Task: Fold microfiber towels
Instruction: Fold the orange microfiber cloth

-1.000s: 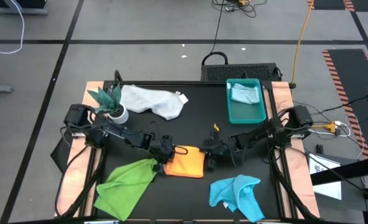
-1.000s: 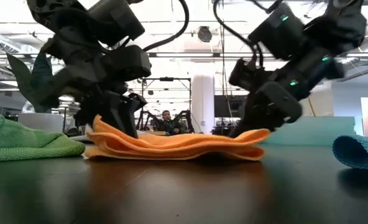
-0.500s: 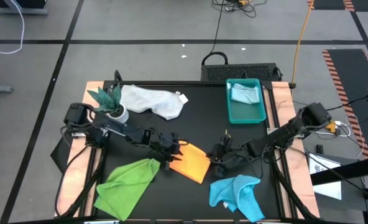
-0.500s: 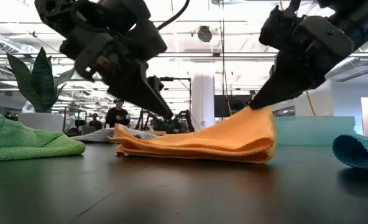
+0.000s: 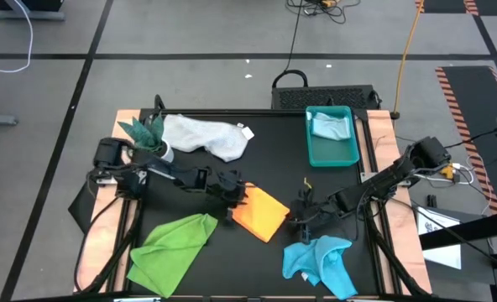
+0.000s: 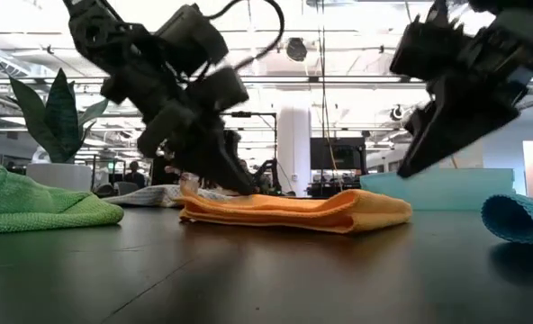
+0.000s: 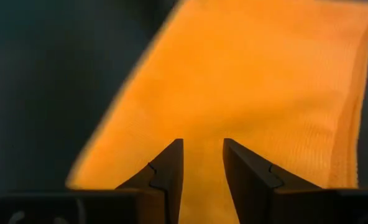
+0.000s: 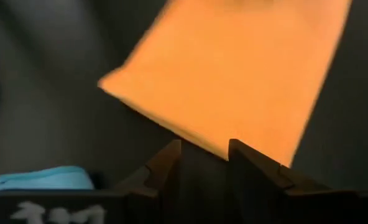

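High view: folded orange microfiber towel (image 5: 259,212) lies skewed mid-table on the black worktop (image 5: 265,159), nearer its front edge, left gripper (image 5: 236,195) over its rear-left corner, right gripper (image 5: 301,220) just off its right edge, clear of it. Low view: towel flat in layers, left fingers down at its edge, right gripper (image 6: 411,166) lifted, holding nothing. Wrist views: left fingers (image 7: 168,174) slightly parted with cloth beneath, grip unclear; right fingers (image 8: 165,168) parted, empty; risk, as I judge it — the left claw snagging the top layer on lifting, undoing the fold.
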### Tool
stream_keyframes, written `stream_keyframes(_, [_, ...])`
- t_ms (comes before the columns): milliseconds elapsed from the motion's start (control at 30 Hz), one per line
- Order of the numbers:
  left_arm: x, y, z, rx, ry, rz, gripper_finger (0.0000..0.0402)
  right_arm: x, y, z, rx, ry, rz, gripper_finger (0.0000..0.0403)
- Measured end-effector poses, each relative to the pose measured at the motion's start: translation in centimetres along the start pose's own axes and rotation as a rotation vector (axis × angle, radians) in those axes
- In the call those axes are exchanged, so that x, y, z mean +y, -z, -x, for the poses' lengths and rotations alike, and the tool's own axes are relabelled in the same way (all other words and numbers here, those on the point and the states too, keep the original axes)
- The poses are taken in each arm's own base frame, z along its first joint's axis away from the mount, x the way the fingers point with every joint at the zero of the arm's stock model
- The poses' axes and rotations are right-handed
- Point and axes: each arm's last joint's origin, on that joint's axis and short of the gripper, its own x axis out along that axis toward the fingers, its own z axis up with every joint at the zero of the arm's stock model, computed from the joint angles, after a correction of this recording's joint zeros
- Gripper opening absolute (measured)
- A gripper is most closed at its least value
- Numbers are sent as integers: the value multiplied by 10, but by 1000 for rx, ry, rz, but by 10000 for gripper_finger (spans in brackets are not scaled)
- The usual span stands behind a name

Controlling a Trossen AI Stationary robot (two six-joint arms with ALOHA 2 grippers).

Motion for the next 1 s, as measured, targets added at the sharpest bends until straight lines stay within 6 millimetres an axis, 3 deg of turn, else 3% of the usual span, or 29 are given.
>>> stream_keyframes(133, [-1,-15,16,-80,44,16,115,-3,-13,-2,-101,-4,71,122])
stream_keyframes(233, [-9,-18,17,-103,125,35,115,-14,-18,-12,-118,33,102,104])
stream_keyframes(433, [-25,2,-2,49,124,105,115,-41,-16,-35,-63,131,103,54])
stream_keyframes(567, [-31,12,-15,101,56,88,115,-44,-6,-45,5,127,84,16])
stream_keyframes(667, [-29,15,-16,120,52,34,115,-39,1,-51,43,101,56,3])
stream_keyframes(800, [-15,14,-2,156,13,-26,115,-22,8,-50,41,58,-13,7])
stream_keyframes(1000, [8,-1,32,125,-57,-35,115,6,2,-44,-169,10,2,1])
